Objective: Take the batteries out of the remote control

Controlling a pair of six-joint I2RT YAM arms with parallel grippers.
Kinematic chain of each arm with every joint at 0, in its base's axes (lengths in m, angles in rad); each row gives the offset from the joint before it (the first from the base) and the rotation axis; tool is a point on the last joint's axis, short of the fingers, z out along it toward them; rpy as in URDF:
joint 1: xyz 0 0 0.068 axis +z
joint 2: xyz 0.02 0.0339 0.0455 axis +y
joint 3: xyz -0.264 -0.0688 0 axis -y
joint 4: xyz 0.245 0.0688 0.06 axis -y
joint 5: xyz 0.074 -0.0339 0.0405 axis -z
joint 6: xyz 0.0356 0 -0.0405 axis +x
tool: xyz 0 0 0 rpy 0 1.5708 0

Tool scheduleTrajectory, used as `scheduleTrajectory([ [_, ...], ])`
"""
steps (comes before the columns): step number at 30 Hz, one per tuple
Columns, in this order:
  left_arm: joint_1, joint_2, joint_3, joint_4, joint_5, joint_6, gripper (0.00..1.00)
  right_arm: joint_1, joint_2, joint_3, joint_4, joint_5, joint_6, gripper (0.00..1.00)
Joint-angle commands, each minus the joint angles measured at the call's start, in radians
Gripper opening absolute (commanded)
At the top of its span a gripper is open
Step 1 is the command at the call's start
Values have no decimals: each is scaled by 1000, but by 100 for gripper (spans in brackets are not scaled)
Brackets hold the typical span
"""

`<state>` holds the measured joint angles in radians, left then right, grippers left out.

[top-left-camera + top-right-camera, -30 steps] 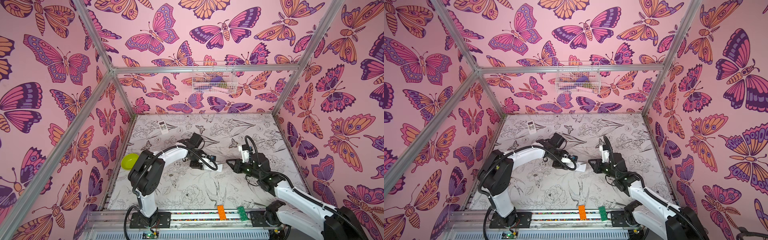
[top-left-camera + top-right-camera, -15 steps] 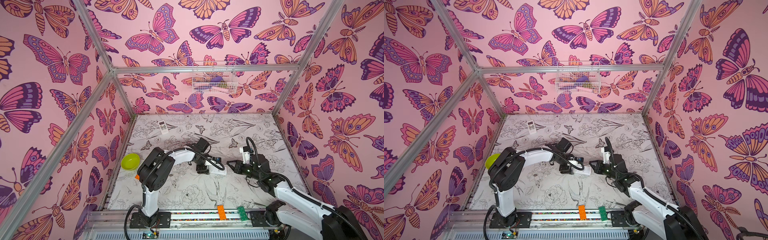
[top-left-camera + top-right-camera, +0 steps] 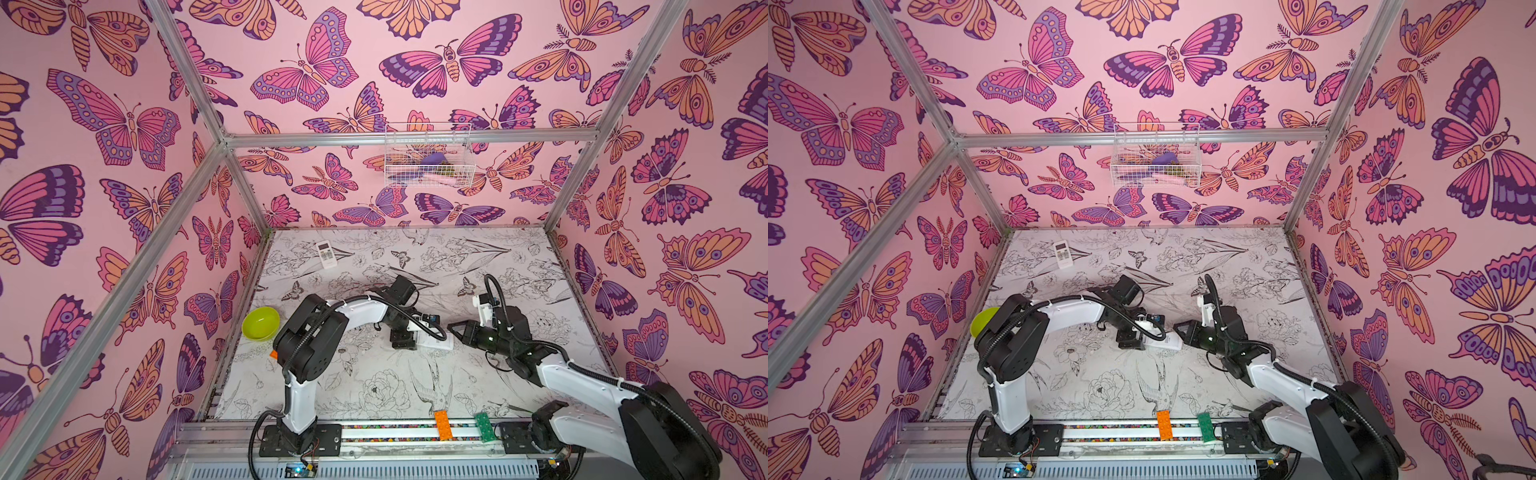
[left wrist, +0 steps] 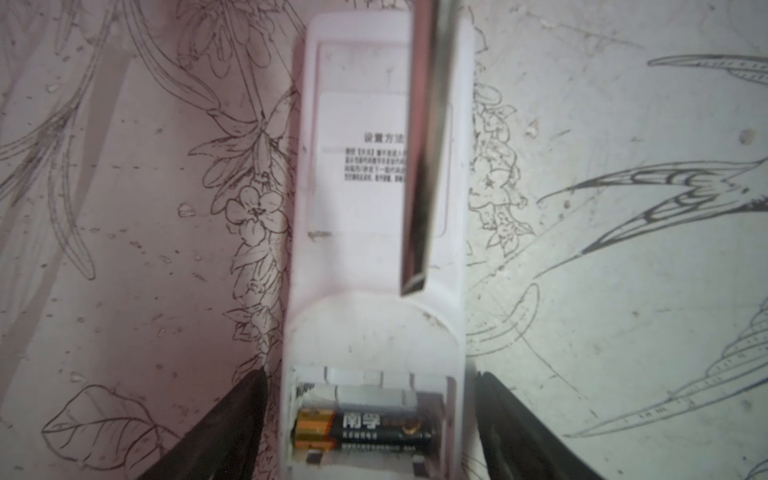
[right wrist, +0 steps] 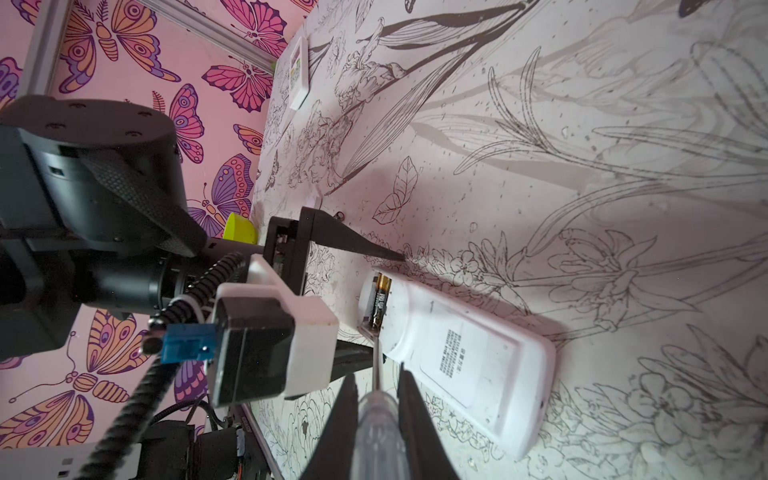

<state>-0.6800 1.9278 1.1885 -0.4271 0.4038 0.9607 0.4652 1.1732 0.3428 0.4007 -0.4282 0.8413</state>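
Note:
The white remote control (image 4: 374, 208) lies face down mid-table, also seen in both top views (image 3: 436, 341) (image 3: 1165, 343). Its compartment is open, and one of the batteries (image 4: 365, 432) (image 5: 380, 301), black with a gold-orange end, lies inside. My left gripper (image 4: 370, 386) (image 3: 405, 338) is open, one finger (image 4: 241, 407) on each side of the remote's battery end, with small gaps. My right gripper (image 5: 376, 374) (image 3: 453, 330) is shut on a screwdriver's clear handle (image 5: 376, 432). Its metal blade (image 4: 424, 166) points at the compartment's edge.
A second white remote (image 3: 326, 254) lies at the back left. A green bowl (image 3: 260, 323) sits by the left wall. A wire basket (image 3: 428, 156) hangs on the back wall. Orange (image 3: 442, 424) and green (image 3: 483, 426) bricks lie on the front rail.
My left gripper has opened wider and shifted slightly toward the front over the remote's end; its elbow swung right, uncovering the green bowl. The right gripper has come down a little and tilted, its elbow swinging left.

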Motion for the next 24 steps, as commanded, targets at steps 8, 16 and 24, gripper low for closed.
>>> scheduleTrajectory([
  [8, -5, -30, -56, -42, 20, 111, 64, 41, 129, 68, 130, -5, 56, 0],
  [16, -12, -35, -74, 2, 21, 74, 57, 82, 227, 98, 170, 13, 53, 0],
  [24, -19, -39, -90, 20, 28, 70, 52, 105, 293, 114, 173, 44, 49, 0],
])
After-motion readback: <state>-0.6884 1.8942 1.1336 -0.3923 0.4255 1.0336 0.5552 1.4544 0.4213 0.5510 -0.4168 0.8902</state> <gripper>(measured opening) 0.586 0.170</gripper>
